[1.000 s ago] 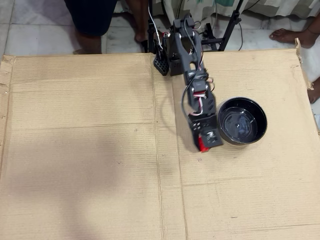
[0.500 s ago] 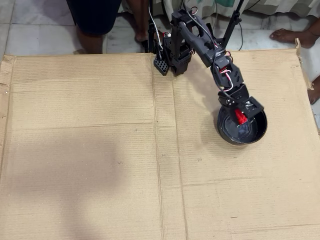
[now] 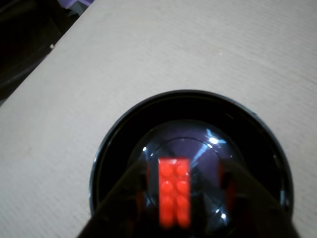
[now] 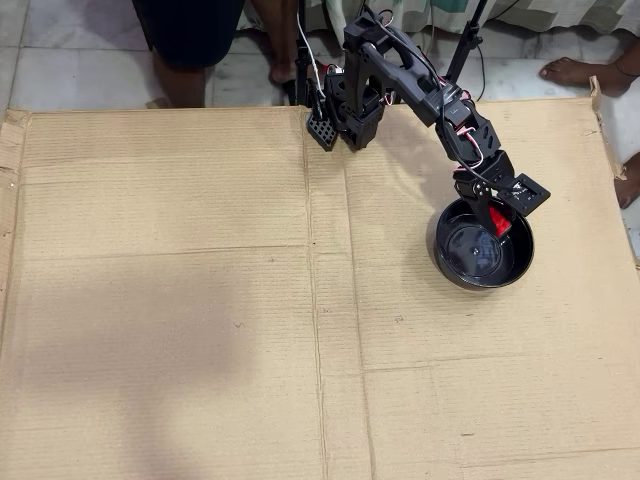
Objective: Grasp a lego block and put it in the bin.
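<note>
Two rows of round studs run along the lego block (image 3: 174, 191), a small bright red plastic brick that sits between my dark fingers (image 3: 130, 198) in the wrist view. My end effector (image 3: 176, 213) is closed narrowly on the brick's long sides, holding it over the bin (image 3: 119, 144). That bin is a round, glossy black bowl with a thick rim; its dark inside is shiny enough to throw back small white glints of light. In the overhead view my end effector (image 4: 497, 215) hangs over the upper right part of the bin (image 4: 450, 268), and the lego block (image 4: 499, 222) shows as a red speck just inside the rim. Whether the brick touches the bowl's inner wall, I cannot tell. Beneath it all, the worktop (image 4: 180, 330) is covered with flat brown corrugated cardboard, finely ribbed and marked by straight fold creases.
</note>
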Controlling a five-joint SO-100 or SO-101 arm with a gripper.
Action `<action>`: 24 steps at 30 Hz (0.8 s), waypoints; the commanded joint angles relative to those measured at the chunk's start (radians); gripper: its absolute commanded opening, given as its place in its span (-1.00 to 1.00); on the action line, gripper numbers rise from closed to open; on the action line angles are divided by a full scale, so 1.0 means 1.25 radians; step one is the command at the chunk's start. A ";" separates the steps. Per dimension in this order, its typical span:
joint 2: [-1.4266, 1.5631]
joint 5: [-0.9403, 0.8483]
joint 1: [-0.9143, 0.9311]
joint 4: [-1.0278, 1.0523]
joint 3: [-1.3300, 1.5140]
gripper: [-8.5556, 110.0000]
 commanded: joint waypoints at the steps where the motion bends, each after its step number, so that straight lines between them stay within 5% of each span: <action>1: 0.031 -0.004 0.005 -0.004 -0.005 -0.54; 12: 0.040 -0.015 0.086 0.002 -0.002 -0.53; 24: 0.216 -0.200 0.335 -0.002 0.187 -0.55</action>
